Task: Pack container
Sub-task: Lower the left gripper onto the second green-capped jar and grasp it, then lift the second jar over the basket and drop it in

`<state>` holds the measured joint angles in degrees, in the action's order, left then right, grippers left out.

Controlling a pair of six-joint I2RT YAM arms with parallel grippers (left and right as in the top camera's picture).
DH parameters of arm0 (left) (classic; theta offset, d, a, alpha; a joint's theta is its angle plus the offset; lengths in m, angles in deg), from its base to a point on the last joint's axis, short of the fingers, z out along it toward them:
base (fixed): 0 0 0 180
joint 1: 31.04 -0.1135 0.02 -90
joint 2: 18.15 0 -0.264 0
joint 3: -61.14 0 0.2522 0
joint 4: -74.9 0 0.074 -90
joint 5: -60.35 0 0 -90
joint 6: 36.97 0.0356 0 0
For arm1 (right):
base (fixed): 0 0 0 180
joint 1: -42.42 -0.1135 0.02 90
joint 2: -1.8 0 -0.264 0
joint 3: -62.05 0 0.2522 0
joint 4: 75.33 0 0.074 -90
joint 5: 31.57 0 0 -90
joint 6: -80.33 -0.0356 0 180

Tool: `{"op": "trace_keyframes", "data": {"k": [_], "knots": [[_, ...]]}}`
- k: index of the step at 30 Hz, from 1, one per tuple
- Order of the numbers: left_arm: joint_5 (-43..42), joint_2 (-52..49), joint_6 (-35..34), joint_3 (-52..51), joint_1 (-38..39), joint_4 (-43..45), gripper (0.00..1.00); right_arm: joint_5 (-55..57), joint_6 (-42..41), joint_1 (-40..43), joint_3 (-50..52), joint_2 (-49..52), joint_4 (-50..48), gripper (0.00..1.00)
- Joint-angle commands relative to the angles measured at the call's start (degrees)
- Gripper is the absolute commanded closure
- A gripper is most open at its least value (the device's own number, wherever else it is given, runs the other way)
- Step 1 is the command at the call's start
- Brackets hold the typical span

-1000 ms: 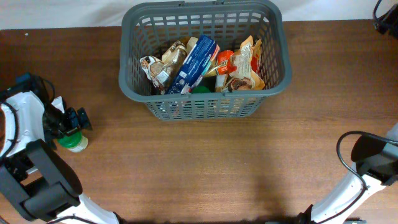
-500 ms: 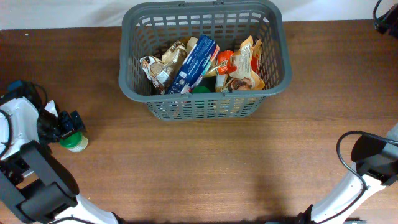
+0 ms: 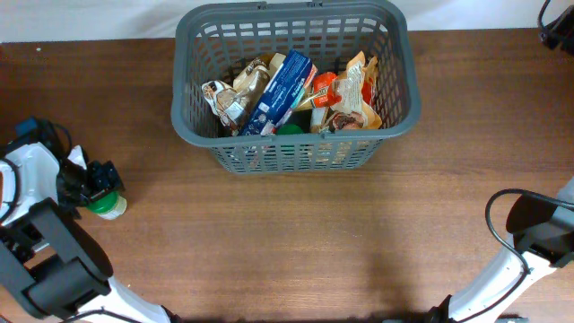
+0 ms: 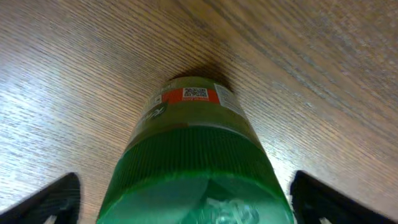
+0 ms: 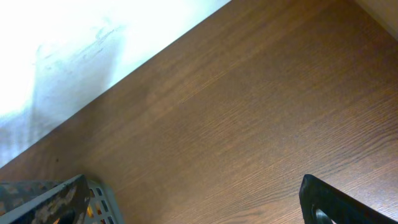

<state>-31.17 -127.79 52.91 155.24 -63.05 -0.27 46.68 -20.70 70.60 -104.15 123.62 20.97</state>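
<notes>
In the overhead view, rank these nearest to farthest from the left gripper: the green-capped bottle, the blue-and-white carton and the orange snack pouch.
1. The green-capped bottle, right at the left gripper, table's left side.
2. The blue-and-white carton, middle of the dark-grey plastic basket.
3. The orange snack pouch, basket's right side.

Overhead looks down; right wrist (low, oblique) shares a container point(image 3: 289, 154) corner

A bottle point(image 3: 109, 205) sits on the table point(image 3: 296, 242), well left of the container point(image 3: 184, 126) holding packets point(image 3: 278, 90).
</notes>
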Motion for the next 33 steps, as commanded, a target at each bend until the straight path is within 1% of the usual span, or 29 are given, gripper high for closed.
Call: {"op": "trace_keyframes", "data": {"k": [1, 5, 9, 10, 11, 12, 14, 15, 18, 21, 24, 30, 32, 33], "knots": [[-0.68, -2.99, -0.04, -0.59, -0.31, 0.13, 0.21, -0.5, -0.42, -0.04, -0.13, 0.44, 0.0, 0.01], [-0.68, -3.82, -0.04, -0.59, -0.31, 0.15, 0.23, -0.5, -0.42, -0.04, -0.11, 0.44, 0.0, 0.01], [-0.66, -3.82, -0.04, -0.59, -0.31, 0.15, 0.32, -0.5, -0.42, -0.04, -0.11, 0.44, 0.0, 0.01], [-0.68, -3.82, -0.04, -0.59, -0.31, 0.13, 0.37, -0.5, -0.42, -0.04, -0.11, 0.44, 0.02, 0.01], [-0.68, -3.82, -0.04, -0.59, -0.31, 0.15, 0.47, -0.5, -0.44, -0.04, -0.11, 0.44, 0.0, 0.01], [-0.68, -3.82, -0.02, -0.59, -0.31, 0.15, 0.53, -0.5, -0.42, -0.04, -0.11, 0.44, 0.0, 0.01], [-2.36, -3.78, 2.43, -0.39, -0.31, 0.0, 0.73, -0.5, -0.42, -0.04, -0.11, 0.44, 0.0, 0.01], [-5.38, -3.76, 4.15, 0.59, -0.28, -0.59, 0.85, -0.5, -0.42, -0.04, -0.11, 0.44, 0.0, 0.01], [-6.67, -3.41, 4.52, 3.56, -0.24, -2.49, 0.88, -0.5, -0.42, -0.04, -0.11, 0.44, 0.0, 0.01], [-6.67, -2.34, 5.18, 9.16, 0.5, -6.14, 0.9, -0.5, -0.44, -0.04, -0.11, 0.44, 0.0, 0.01], [-6.64, -0.04, 6.49, 17.55, 2.4, -11.28, 0.91, -0.5, -0.42, -0.04, -0.11, 0.44, 0.0, 0.01], [-6.64, 3.89, 8.96, 33.2, 7.3, -18.38, 0.92, -0.5, -0.42, -0.04, -0.11, 0.44, 0.0, 0.01], [-6.67, 5.51, 9.92, 38.95, 9.9, -19.8, 0.98, -0.5, -0.42, -0.04, -0.11, 0.44, 0.0, 0.02], [-6.62, 6.23, 10.64, 41.35, 11.26, -20.13, 0.98, -0.5, -0.42, -0.04, -0.11, 0.44, 0.0, 0.01]]}}
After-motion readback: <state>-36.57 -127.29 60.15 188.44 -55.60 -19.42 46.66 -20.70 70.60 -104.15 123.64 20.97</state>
